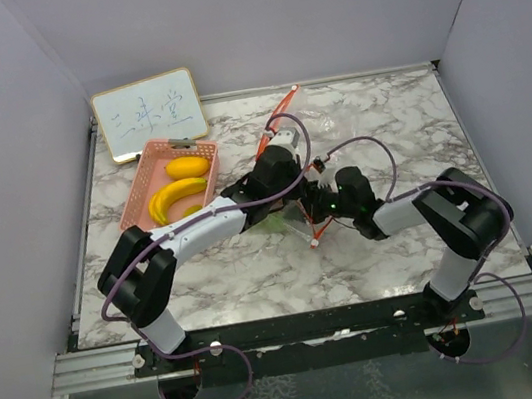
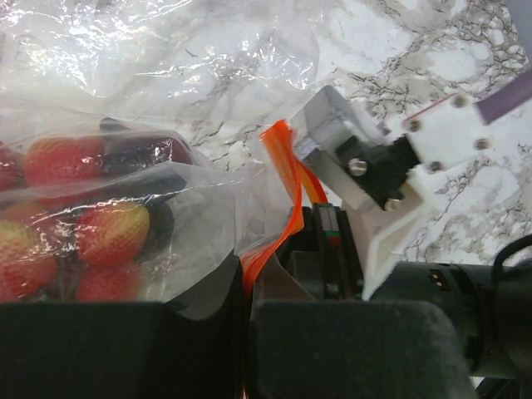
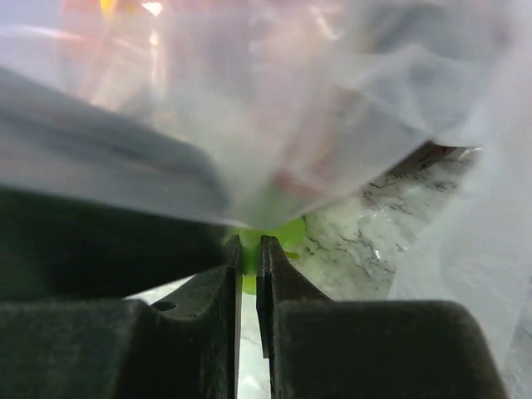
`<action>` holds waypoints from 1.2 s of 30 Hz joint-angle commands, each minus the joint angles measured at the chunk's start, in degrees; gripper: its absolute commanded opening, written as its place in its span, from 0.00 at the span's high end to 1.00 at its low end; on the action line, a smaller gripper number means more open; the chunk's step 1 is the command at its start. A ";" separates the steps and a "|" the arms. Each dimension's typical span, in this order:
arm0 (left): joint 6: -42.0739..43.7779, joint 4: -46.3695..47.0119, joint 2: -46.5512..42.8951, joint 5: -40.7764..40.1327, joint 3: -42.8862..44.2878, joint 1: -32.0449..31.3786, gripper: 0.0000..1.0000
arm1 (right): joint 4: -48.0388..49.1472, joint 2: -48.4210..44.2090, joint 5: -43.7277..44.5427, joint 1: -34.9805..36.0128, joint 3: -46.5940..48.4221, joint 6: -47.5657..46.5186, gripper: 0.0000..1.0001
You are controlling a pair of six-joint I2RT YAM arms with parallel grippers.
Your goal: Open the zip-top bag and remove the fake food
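Note:
The clear zip-top bag (image 2: 191, 75) lies mid-table, its orange zip strip (image 1: 280, 114) running toward the back. My left gripper (image 2: 247, 287) is shut on the orange zip edge (image 2: 287, 179); from above it (image 1: 278, 157) sits over the bag. Inside the bag, a red berry cluster (image 2: 83, 224) and a dark purple piece (image 2: 141, 150) of the fake food press against the film. My right gripper (image 3: 249, 253) is shut on a small green piece (image 3: 278, 235) at the bag's lower edge, with blurred film (image 3: 332, 108) draped over it. In the top view it (image 1: 310, 211) is beside the left wrist.
A pink basket (image 1: 139, 194) at the back left holds a yellow banana (image 1: 177, 199) and a yellow-orange lemon (image 1: 187, 166). A small whiteboard (image 1: 149, 114) leans behind it. Grey walls enclose the marble table (image 1: 406, 127). The two arms cross close together at the centre.

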 commanded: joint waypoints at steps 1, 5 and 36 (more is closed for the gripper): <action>-0.44 2.09 -0.33 2.71 1.18 -2.15 1.00 | -3.77 -7.88 4.65 0.96 -0.35 -2.99 0.94; -0.16 1.92 -0.34 2.34 1.02 -1.99 1.00 | -10.41 -14.10 8.40 0.93 -0.72 -4.88 0.95; -1.30 4.74 1.33 4.45 -0.77 -1.71 1.00 | -50.46 -51.51 36.19 -0.38 9.67 -19.80 0.99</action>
